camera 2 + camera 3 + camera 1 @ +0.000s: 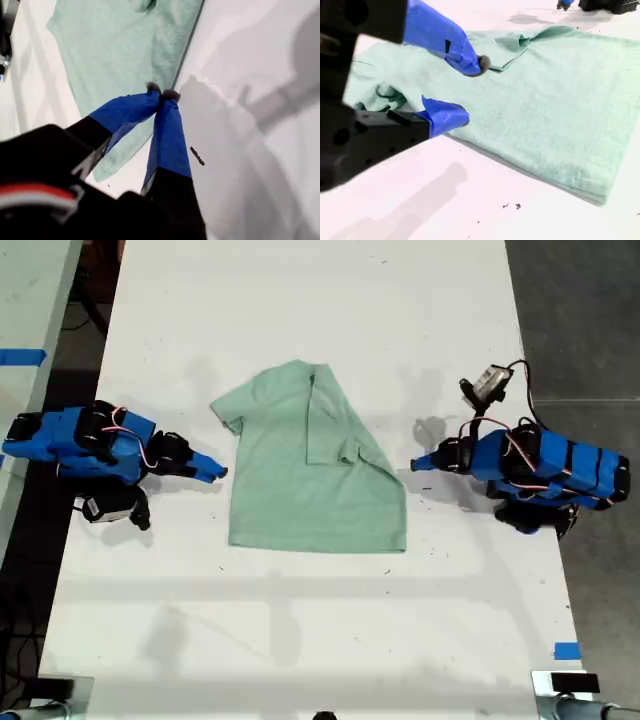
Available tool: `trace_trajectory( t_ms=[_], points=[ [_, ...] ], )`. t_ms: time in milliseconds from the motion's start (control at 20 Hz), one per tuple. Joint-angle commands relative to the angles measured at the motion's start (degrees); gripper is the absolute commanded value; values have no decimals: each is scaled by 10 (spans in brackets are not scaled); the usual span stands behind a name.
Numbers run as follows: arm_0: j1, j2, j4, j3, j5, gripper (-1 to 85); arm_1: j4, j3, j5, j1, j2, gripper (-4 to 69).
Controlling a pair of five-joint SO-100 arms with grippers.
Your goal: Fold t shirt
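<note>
You see the t shirt (pixel 310 480) lying flat in the middle of the white tabletop (pixel 300 320), neck toward the far end and hem toward the near end in the exterior view. The side at the exterior view's right is folded over onto the body, so that sleeve lies on the chest.

My first gripper (pixel 162 94) is at the exterior view's right, low at the shirt's long edge. Its jaws are pressed together, tip against tip. Whether a little cloth is caught between them, I cannot tell from this angle.

My second gripper (pixel 471 91) is at the exterior view's left, beside the other sleeve. Its jaws stand apart and hold nothing, one above the cloth and one near the shirt's edge.
</note>
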Motion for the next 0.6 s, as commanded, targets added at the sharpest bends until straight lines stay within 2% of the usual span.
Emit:
trace_trajectory(
  t_ms=[0,550],
  points=[
    [-3,4,-4,6,3,122,2,33,11,-3,10,13],
    [-3,4,-4,6,3,122,1,33,-1,-3,10,13]
  ],
)
